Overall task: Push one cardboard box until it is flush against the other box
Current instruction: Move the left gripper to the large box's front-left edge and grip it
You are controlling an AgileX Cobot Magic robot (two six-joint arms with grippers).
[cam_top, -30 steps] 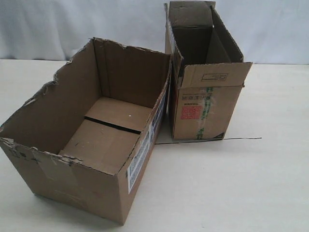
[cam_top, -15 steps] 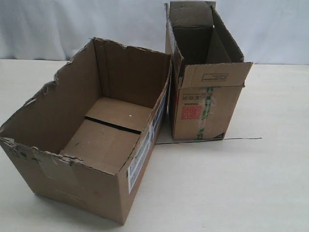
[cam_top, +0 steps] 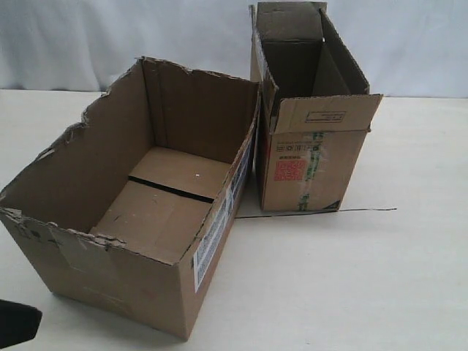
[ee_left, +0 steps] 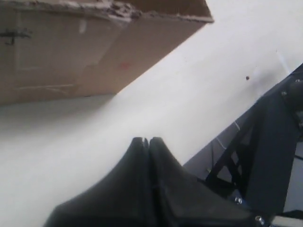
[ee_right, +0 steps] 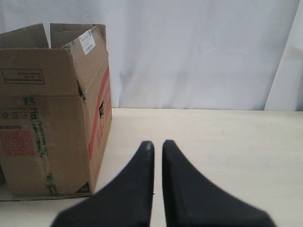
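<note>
The cardboard box [cam_top: 131,281], wide with a torn ragged rim, stands open at the left; its side shows at the upper left of the left wrist view [ee_left: 71,52]. The other box [cam_top: 307,168], taller with flaps and a red-orange label, stands at the back right, also in the right wrist view [ee_right: 47,118]. The two stand at an angle: the rear corners are close together and a wedge of table shows between the fronts. My left gripper [cam_top: 16,324] [ee_left: 148,140] is shut and empty, low at the front left, apart from the wide box. My right gripper [ee_right: 157,144] is shut and empty, right of the taller box, outside the exterior view.
A thin dark line [cam_top: 351,211] runs across the pale table [cam_top: 351,278] in front of the taller box. A white curtain [cam_top: 73,44] hangs behind. In the left wrist view the table edge and a black frame [ee_left: 265,156] are near.
My left gripper has come into the exterior view at the bottom left corner. Neither box has moved.
</note>
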